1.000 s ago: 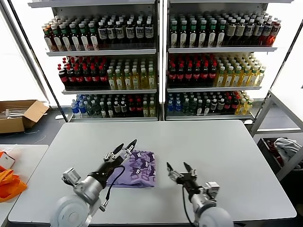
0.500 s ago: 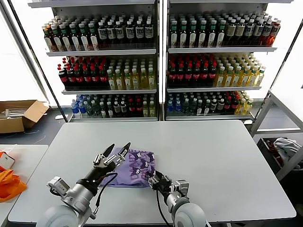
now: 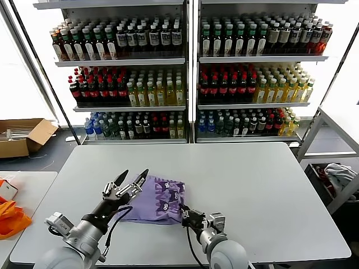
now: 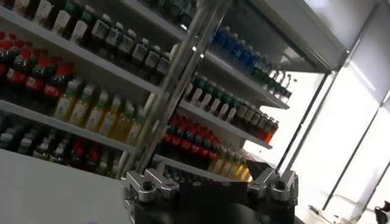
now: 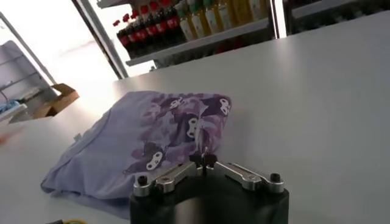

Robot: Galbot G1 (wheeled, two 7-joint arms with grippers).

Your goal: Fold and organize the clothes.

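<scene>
The clothes are one lavender T-shirt (image 3: 157,199), folded into a small bundle with its darker purple print up, lying on the grey table (image 3: 252,179) towards the front left. My right gripper (image 3: 184,213) lies low on the table at the shirt's near right corner. In the right wrist view its tips (image 5: 204,159) are shut on the edge of the T-shirt (image 5: 152,137). My left gripper (image 3: 132,180) hovers open over the shirt's left side, fingers pointing up and away. The left wrist view shows only its spread fingers (image 4: 145,186) against the shelves.
Shelves of bottles (image 3: 185,73) stand behind the table. A cardboard box (image 3: 22,134) sits on the floor at far left, and orange fabric (image 3: 11,218) lies on a side table. A grey-white cloth bundle (image 3: 339,174) rests in a dark crate at right.
My right gripper has swung left from the bare table to the shirt's near right corner and gone from open to shut. My left gripper has drawn back leftward, still open.
</scene>
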